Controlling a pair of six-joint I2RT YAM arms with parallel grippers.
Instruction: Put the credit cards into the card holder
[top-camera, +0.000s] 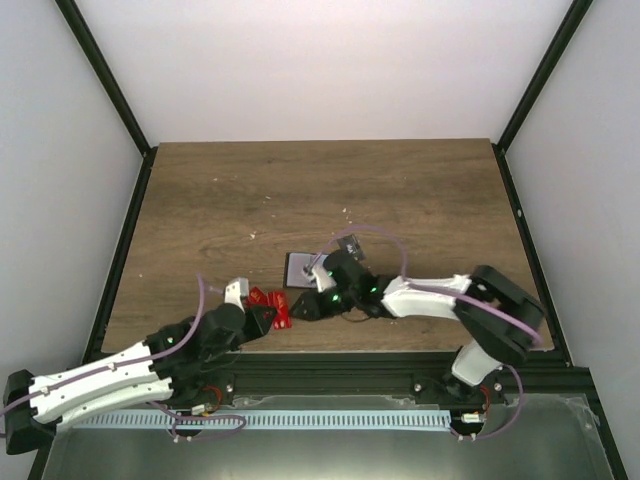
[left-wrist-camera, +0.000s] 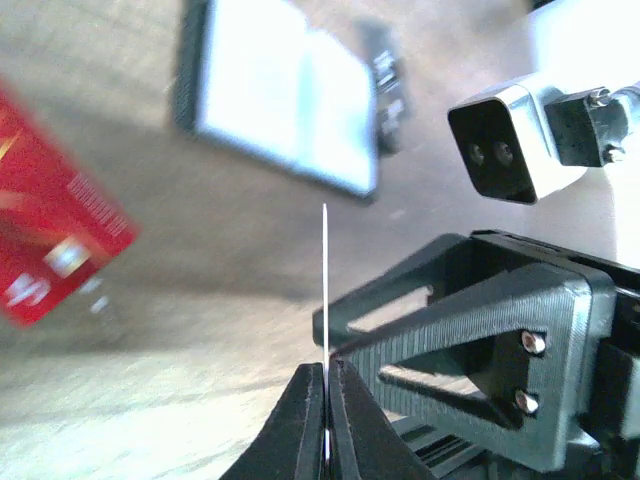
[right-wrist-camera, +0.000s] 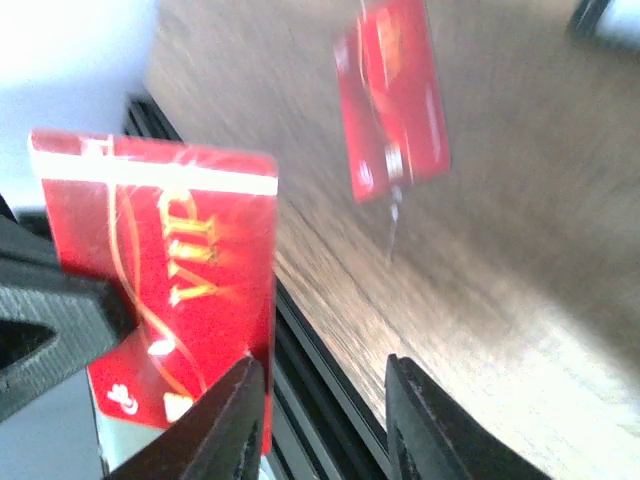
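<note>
- Between the closed fingers of the left gripper (left-wrist-camera: 325, 388) stands the held red card (right-wrist-camera: 180, 290). It is clamped by one long side edge, upright and clear of the table (top-camera: 400, 190). From that wrist it shows only as a thin pale line.
- Just beside those jaws, the right gripper (right-wrist-camera: 325, 405) has its own jaws apart with nothing between them. The held card sits to one side of that gap, by one finger, not within it.
- Ahead of the left jaws and off to their left, a second red card (left-wrist-camera: 50, 250) lies flat on the wood.
- Farther ahead of both pairs of jaws lies the card holder (left-wrist-camera: 275, 95), showing a pale face inside a dark border. Whether that is an open pocket or a white card resting on it, I cannot tell through the blur.
- Just beyond the holder lies the dark grey card (left-wrist-camera: 385, 75).
- Handling, as I judge it: the card is light, thin, stiff and slick, so it will likely pivot or slide in a light pinch. It is best held across its flat faces near a short edge, leaving the far edge free to enter the holder.
- Count: two red cards, one dark grey card, one holder, two grippers. No other card is plainly visible.
</note>
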